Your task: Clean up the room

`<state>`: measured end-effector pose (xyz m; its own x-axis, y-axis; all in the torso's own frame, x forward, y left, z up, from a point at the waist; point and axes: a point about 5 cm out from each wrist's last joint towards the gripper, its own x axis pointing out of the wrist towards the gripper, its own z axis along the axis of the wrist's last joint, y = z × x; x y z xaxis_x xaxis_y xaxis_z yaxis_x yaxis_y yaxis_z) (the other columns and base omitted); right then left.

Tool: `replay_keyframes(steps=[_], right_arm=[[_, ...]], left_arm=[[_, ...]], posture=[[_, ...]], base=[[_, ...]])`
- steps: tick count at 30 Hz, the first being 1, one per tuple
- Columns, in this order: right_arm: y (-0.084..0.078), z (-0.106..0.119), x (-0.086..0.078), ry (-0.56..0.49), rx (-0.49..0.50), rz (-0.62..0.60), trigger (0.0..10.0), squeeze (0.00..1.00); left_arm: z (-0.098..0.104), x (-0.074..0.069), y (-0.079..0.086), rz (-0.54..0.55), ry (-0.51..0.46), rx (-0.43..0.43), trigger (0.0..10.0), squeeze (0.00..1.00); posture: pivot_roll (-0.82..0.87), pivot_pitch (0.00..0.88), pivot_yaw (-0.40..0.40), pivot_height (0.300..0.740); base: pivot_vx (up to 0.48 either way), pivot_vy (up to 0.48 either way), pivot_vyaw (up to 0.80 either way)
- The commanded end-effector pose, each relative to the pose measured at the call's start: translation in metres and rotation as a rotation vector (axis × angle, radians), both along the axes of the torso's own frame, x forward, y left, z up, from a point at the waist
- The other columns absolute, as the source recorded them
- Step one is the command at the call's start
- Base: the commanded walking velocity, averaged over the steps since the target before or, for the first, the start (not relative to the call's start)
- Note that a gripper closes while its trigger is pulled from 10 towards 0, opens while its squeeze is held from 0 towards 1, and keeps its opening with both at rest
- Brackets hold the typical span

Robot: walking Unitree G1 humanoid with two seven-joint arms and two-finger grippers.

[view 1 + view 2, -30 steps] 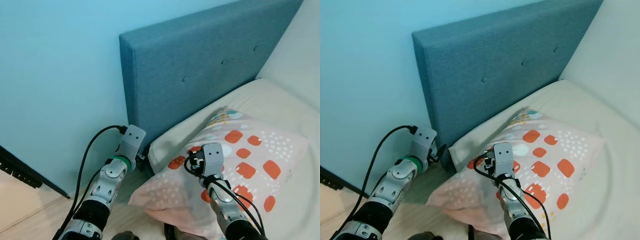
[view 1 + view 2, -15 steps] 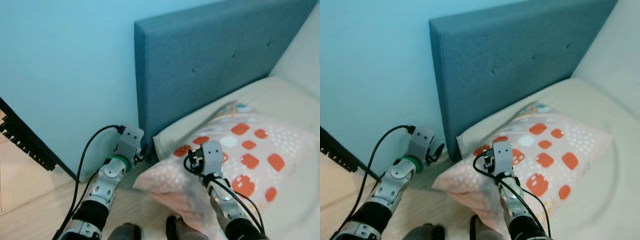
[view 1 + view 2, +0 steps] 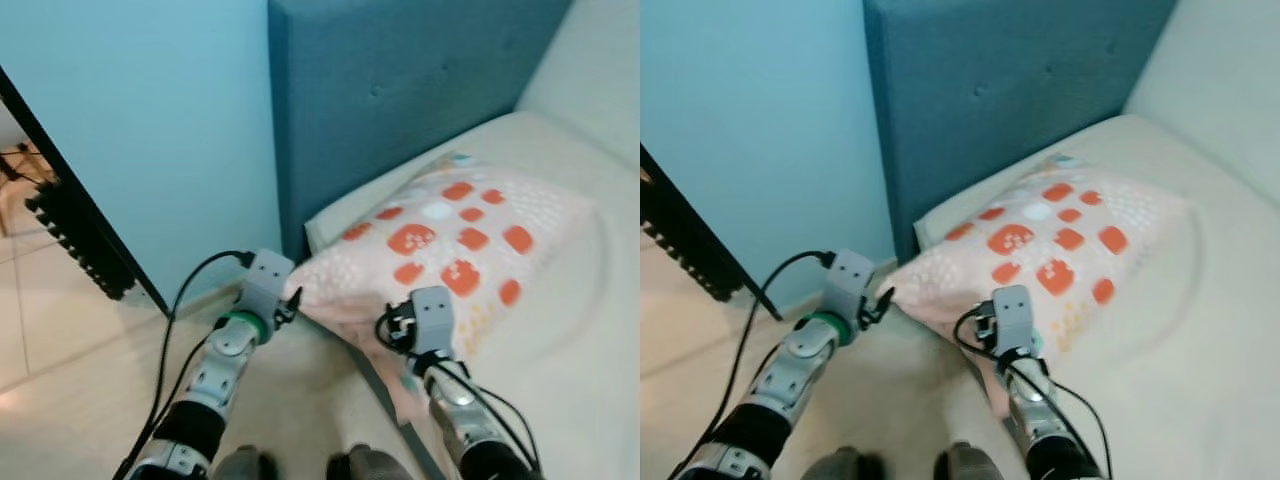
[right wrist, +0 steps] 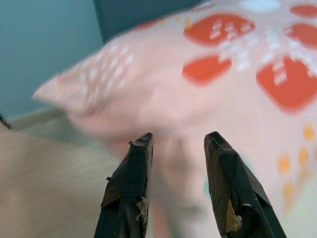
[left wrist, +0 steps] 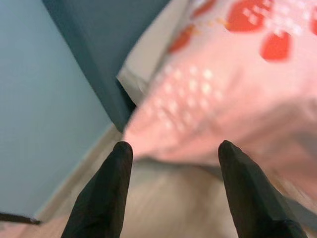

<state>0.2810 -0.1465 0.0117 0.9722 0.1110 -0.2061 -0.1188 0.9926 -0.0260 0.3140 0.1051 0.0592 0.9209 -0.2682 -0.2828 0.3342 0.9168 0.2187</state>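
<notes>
The pillow [image 3: 440,235] is pink with orange patches and lies on the bed [image 3: 590,330], just in front of both my grippers, with one corner poking out over the edge toward the floor [image 3: 80,400]. My left gripper [image 5: 173,163] is close to that corner and its two black fingers are spread wide with nothing between them. My right gripper [image 4: 176,148] is right up against the near edge of the pillow, and its fingers are apart too and hold nothing. I think my job now is to back away from the bed and leave the pillow where it lies. To do that well, I should push my right gripper a bit further so the soft edge goes between the fingers, then squeeze gently, because a pillow is squashy and can slip out. My left gripper should draw back from the corner that hangs out, so the pillow does not flop down to the floor. Past the pillow is the blue headboard [image 3: 400,90], and beside my left gripper is the light blue wall [image 3: 150,130]. Compared with a second ago, my head has turned, so now I see more floor and a black rack [image 3: 70,220] by the wall, and the pillow sits higher in my eyes, and my fingers are no further onto it
</notes>
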Motion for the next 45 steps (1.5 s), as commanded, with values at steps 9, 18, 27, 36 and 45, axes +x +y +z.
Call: replay_keyframes(steps=[9, 18, 27, 36, 45], right_arm=[[0.0060, -0.0054, -0.0045, 0.023, 0.014, 0.007, 10.0, 0.00], [0.0065, -0.0050, -0.0041, 0.022, 0.018, 0.008, 10.0, 0.00], [0.0087, -0.0035, -0.0034, 0.012, 0.024, 0.020, 10.0, 0.00], [0.0093, -0.0029, -0.0031, 0.008, 0.032, 0.023, 10.0, 0.00], [0.0098, -0.0029, -0.0031, 0.009, 0.032, 0.030, 10.0, 0.00]], left_arm=[[-0.0071, -0.0042, 0.0075, 0.016, 0.025, 0.011, 10.0, 0.00], [-0.0041, -0.0027, 0.0055, 0.021, 0.014, -0.006, 10.0, 0.00], [-0.0001, -0.0001, 0.0058, 0.028, -0.020, 0.004, 10.0, 0.00], [-0.0001, 0.0005, 0.0071, 0.038, -0.024, 0.017, 10.0, 0.00], [-0.0005, 0.0015, 0.0097, 0.058, -0.033, 0.036, 10.0, 0.00]], posture=[[-0.03, 0.025, 0.014, 0.740], [-0.03, 0.023, 0.013, 0.740], [-0.03, 0.021, 0.014, 0.740], [-0.03, 0.021, 0.014, 0.740], [-0.03, 0.020, 0.015, 0.740]], base=[[-0.409, 0.000, 0.00], [0.000, 0.000, 0.00], [0.000, 0.000, 0.00], [0.000, 0.000, 0.00], [0.226, 0.000, 0.00]])
